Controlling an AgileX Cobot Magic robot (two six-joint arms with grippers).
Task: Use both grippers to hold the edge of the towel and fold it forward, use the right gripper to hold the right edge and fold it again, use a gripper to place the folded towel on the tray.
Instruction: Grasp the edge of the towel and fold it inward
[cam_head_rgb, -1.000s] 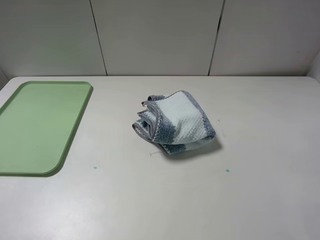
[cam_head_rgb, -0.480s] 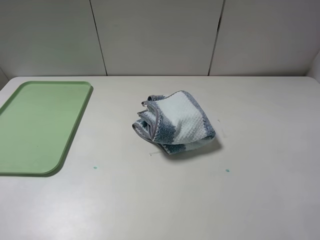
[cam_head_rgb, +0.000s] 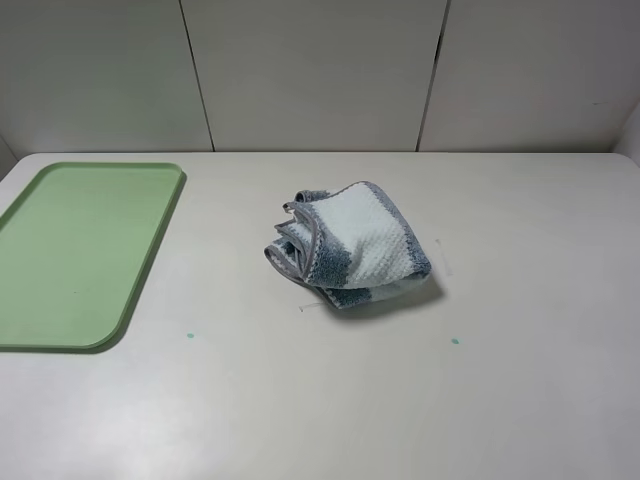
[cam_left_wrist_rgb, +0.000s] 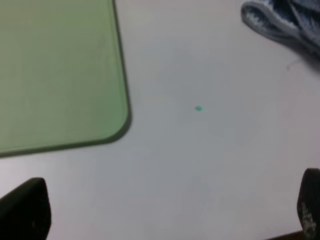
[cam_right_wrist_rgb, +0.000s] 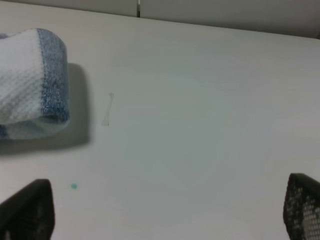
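A striped towel (cam_head_rgb: 350, 245) is shown crumpled mid-desk (cam_head_rgb: 520, 380), well apart from the green tray (cam_head_rgb: 80, 250). It is judged soft, light and limp, best pinched at its grey hem (cam_head_rgb: 278, 262). The left hand (cam_left_wrist_rgb: 167, 215) and right hand (cam_right_wrist_rgb: 164, 207) are spread apart, empty.

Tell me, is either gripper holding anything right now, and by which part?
Nothing is held. The left gripper and the right gripper are both open above the table, and the towel lies untouched, apart from both.
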